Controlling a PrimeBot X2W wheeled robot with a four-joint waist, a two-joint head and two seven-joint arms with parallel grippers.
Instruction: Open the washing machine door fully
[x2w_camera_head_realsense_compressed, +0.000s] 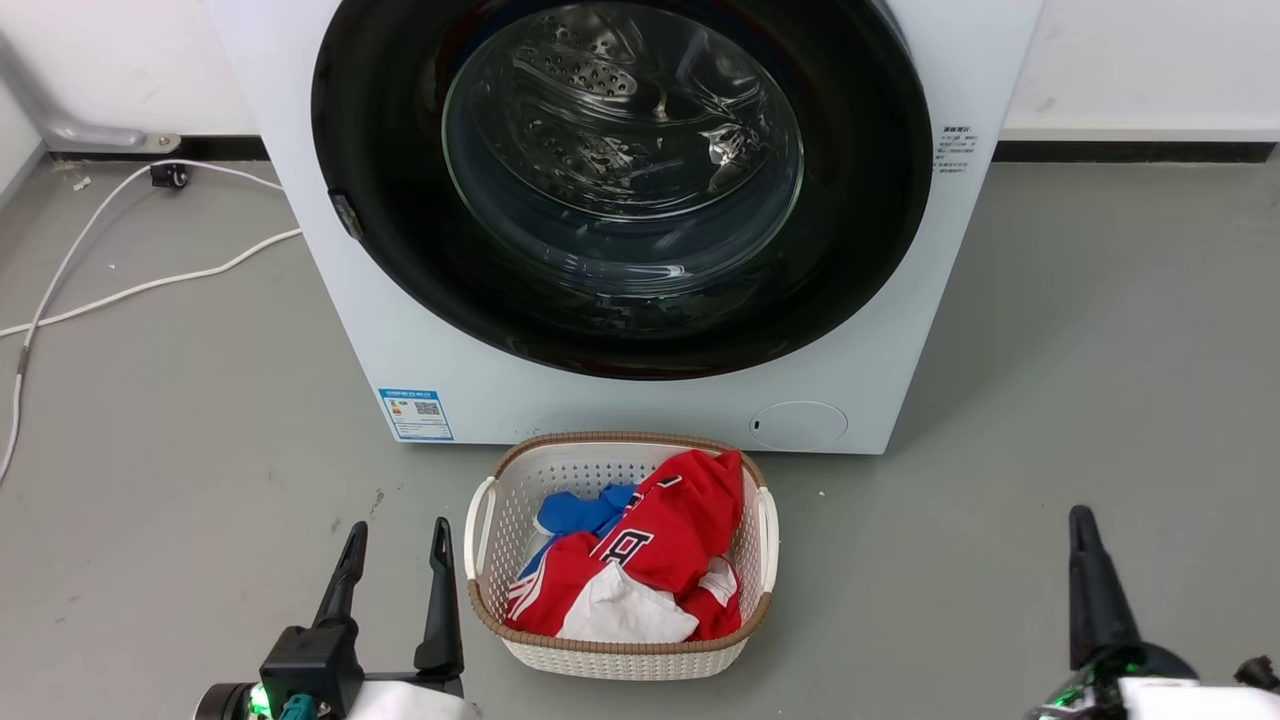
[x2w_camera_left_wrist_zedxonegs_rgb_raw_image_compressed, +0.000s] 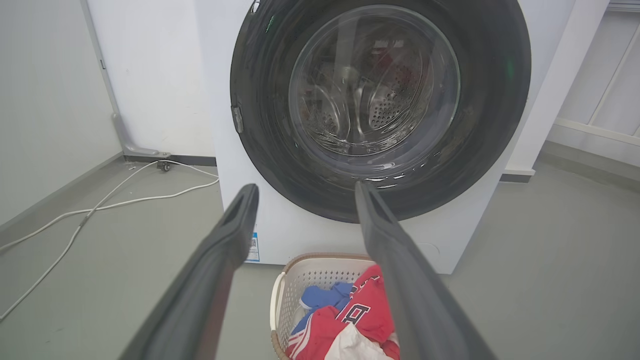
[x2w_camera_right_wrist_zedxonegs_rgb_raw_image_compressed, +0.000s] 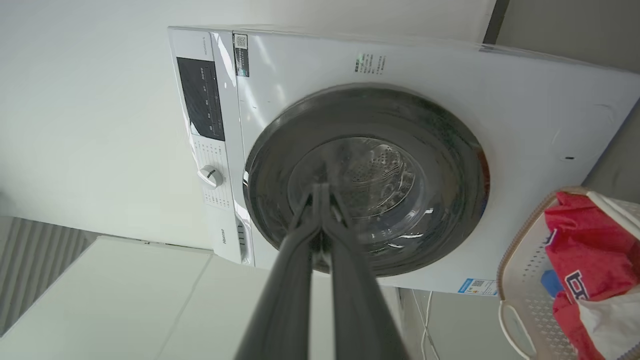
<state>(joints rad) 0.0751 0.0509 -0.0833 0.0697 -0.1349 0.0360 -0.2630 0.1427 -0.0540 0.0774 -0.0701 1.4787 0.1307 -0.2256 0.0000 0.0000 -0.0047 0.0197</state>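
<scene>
I'm at the start: the door (x2w_camera_head_realsense_compressed: 620, 190) sits shut, my left gripper (x2w_camera_head_realsense_compressed: 400, 523) spread empty, my right gripper (x2w_camera_right_wrist_zedxonegs_rgb_raw_image_compressed: 320, 189) pinched on nothing, so next I'd reach for the catch (x2w_camera_head_realsense_compressed: 346, 217) on its rim.

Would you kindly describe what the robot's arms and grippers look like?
The left gripper and right gripper each have two long dark grey fingers tapering to slim tips, on black mounts with a green light at the base. The left mount also shows a teal connector. Both forearms are white.
</scene>
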